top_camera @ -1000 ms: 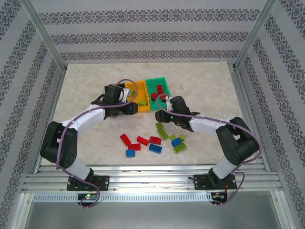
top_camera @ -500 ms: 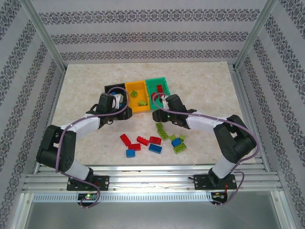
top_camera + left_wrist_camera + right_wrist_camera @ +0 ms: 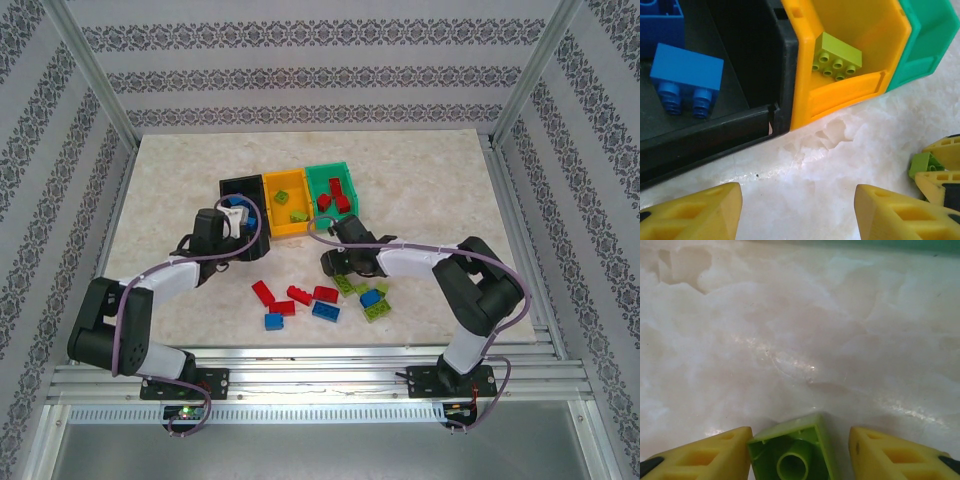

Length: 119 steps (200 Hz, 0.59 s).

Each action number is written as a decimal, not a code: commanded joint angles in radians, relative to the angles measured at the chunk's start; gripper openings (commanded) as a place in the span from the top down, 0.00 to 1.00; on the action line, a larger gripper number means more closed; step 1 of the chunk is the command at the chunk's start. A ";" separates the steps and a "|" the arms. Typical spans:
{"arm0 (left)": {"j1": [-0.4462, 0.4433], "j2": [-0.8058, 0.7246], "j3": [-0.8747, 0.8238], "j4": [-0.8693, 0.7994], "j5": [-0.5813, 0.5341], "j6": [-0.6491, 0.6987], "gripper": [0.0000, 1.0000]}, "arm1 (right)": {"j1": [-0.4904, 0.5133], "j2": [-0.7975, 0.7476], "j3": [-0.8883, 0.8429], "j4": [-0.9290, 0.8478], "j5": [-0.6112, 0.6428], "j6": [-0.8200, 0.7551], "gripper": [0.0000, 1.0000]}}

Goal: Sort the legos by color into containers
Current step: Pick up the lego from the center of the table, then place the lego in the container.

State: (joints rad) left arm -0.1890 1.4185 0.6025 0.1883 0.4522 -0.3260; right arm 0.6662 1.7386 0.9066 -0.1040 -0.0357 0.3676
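Observation:
The containers stand joined in a row: black bin (image 3: pixel 240 186), orange-yellow bin (image 3: pixel 287 205), green bin (image 3: pixel 333 178). Blue legos (image 3: pixel 686 75) lie in the black bin, two lime ones (image 3: pixel 837 58) in the orange-yellow bin (image 3: pixel 805 60), red ones (image 3: pixel 334 202) in the green bin. My left gripper (image 3: pixel 238 220) (image 3: pixel 797 194) hovers open over bare table just in front of the black bin (image 3: pixel 700 137). My right gripper (image 3: pixel 334 262) (image 3: pixel 800 434) is low on the table, open, straddling an upturned lime lego (image 3: pixel 790 452). Its left finger touches the brick; a gap shows at the right finger.
Loose legos lie on the near middle of the table: red ones (image 3: pixel 300 294), blue ones (image 3: pixel 325 311) and lime ones (image 3: pixel 377 310). My right gripper's yellow fingers (image 3: pixel 940 172) are close on the left gripper's right. Metal frame posts and patterned walls enclose the table (image 3: pixel 440 190).
My left gripper drew back from over the orange-yellow bin toward the left, to the black bin's front. My right gripper left the green bin and came down around a lime lego.

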 commanded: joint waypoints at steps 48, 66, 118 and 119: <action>0.034 -0.006 -0.025 0.086 0.054 -0.017 0.39 | 0.050 0.048 0.137 -0.079 0.043 0.007 0.67; 0.039 -0.002 -0.032 0.102 0.063 -0.031 0.39 | 0.049 0.055 0.199 -0.080 0.026 0.003 0.67; 0.058 -0.013 -0.053 0.134 0.077 -0.049 0.39 | 0.037 0.184 0.514 -0.092 0.000 -0.027 0.64; 0.058 -0.013 -0.054 0.135 0.077 -0.049 0.39 | 0.037 0.188 0.520 -0.092 0.002 -0.027 0.64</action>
State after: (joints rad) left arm -0.1486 1.4162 0.5755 0.2550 0.5049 -0.3523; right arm 0.7094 1.8553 1.2930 -0.1898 -0.0254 0.3634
